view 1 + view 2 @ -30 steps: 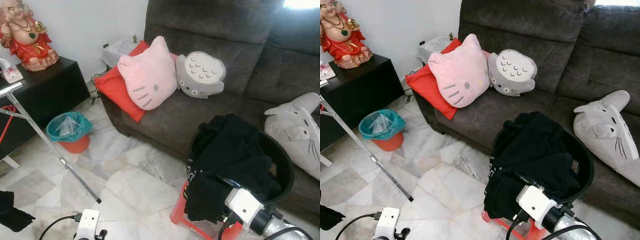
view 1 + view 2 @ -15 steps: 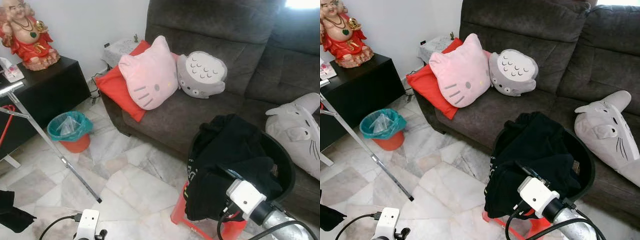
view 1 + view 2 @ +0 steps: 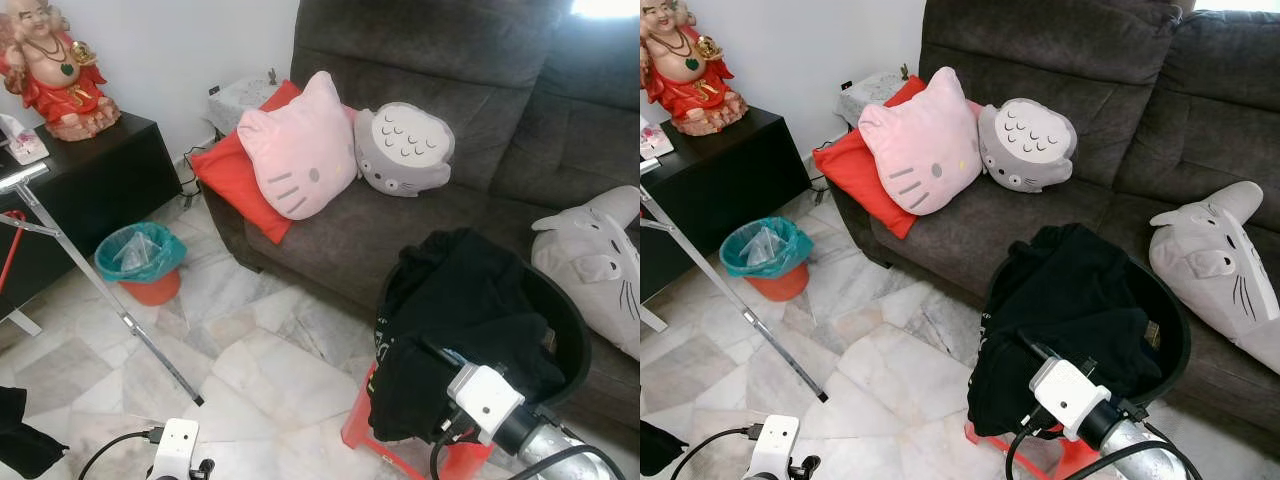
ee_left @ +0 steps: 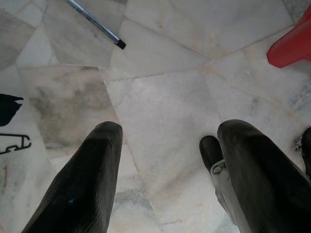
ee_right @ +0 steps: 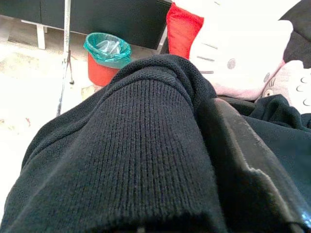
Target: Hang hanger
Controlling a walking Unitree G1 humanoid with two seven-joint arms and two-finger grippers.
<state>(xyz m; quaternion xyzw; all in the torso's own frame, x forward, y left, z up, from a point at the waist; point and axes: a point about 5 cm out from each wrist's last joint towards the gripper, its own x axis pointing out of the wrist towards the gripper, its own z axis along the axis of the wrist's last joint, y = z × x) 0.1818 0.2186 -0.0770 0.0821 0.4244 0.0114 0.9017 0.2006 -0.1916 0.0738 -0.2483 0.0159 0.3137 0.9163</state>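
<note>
Black clothes (image 3: 455,310) fill a black basket (image 3: 572,335) on a red stool (image 3: 365,430) by the sofa (image 3: 400,215). My right gripper (image 5: 194,160) is pushed into this soft, floppy knit; I cannot tell if its fingers are clenched. My left gripper (image 4: 165,170) hangs over the marble floor (image 4: 165,97), fingers spread and holding nothing. A thin black hanger (image 4: 14,144) lies on the floor nearby. It looks light and stiff, so grab its hook or bar.

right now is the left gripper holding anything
No, the left gripper hangs open over the bare marble floor, with nothing between its two black fingers.
</note>
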